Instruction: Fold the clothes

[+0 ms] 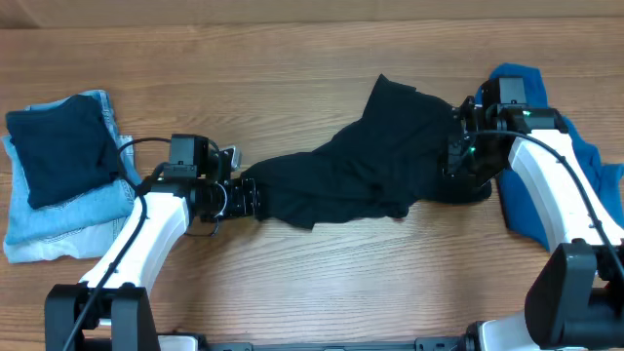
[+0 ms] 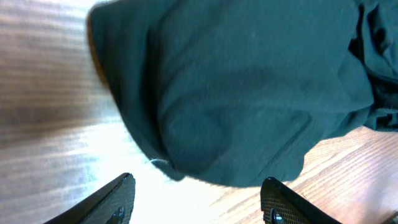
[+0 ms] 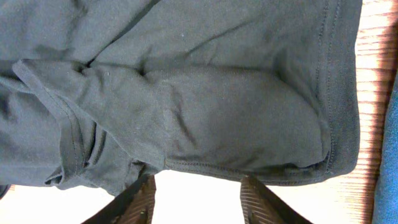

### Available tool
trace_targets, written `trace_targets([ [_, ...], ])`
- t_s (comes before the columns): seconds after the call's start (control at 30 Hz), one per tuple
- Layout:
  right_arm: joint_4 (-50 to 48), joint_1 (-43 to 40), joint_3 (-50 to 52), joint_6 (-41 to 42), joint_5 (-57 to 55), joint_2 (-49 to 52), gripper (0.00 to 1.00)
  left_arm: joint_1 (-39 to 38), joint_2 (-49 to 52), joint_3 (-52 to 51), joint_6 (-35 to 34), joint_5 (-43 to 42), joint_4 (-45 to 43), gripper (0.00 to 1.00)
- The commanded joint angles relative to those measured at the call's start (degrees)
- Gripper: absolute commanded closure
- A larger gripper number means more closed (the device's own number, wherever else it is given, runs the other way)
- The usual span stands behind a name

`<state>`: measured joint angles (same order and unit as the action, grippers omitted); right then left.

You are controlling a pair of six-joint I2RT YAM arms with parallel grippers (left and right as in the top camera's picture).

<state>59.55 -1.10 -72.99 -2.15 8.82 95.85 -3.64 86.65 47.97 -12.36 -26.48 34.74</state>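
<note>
Fabric of the black shirt (image 1: 361, 156) lies bunched across the middle of the table (image 1: 292, 58), between the left gripper (image 2: 199, 199) and right gripper (image 3: 199, 196), each with jaws parted at a hem and grasping nothing, seemingly placed to take opposite ends for spreading.

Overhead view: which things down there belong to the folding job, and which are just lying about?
Belongs to the job:
- black shirt, crumpled mid-table
- teal-blue garment, bunched at the far right

Just lying about:
- light-blue jeans, folded at the far left
- dark folded piece lying on top of the jeans
</note>
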Motion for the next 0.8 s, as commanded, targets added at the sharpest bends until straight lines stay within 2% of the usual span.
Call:
trace_targets([
  [0.0, -0.37, 0.13, 0.26, -0.22, 0.50, -0.35, 0.48, 0.24, 0.46, 0.83, -2.05, 0.76, 2.23, 0.34],
  [0.1, -0.42, 0.13, 0.26, -0.22, 0.50, -0.35, 0.48, 0.24, 0.46, 0.81, -3.43, 7.82, 5.75, 0.35],
  [0.2, -0.44, 0.13, 0.26, -0.24, 0.48, -0.35, 0.48, 0.24, 0.72, 0.37, -5.53, 10.45, 5.16, 0.35],
  [0.33, -0.55, 0.13, 0.26, -0.22, 0.48, -0.35, 0.48, 0.24, 4.24, 0.35, -6.12, 10.03, 1.70, 0.35],
  [0.4, -0.57, 0.13, 0.26, -0.22, 0.48, -0.35, 0.48, 0.24, 8.07, 0.35, -6.10, 8.11, 0.31, 0.30],
  [0.57, -0.74, 0.13, 0.26, -0.22, 0.50, -0.35, 0.48, 0.24, 10.56, 0.63, -5.62, 5.84, -2.01, 0.27],
  [0.67, -0.81, 0.13, 0.26, -0.22, 0.50, -0.35, 0.48, 0.24, 10.54, 0.79, -5.66, 5.38, -2.49, 0.28],
  [0.77, -0.83, 0.13, 0.26, -0.22, 0.50, -0.35, 0.47, 0.24, 10.54, 0.85, -5.66, 3.21, -4.90, 0.36],
])
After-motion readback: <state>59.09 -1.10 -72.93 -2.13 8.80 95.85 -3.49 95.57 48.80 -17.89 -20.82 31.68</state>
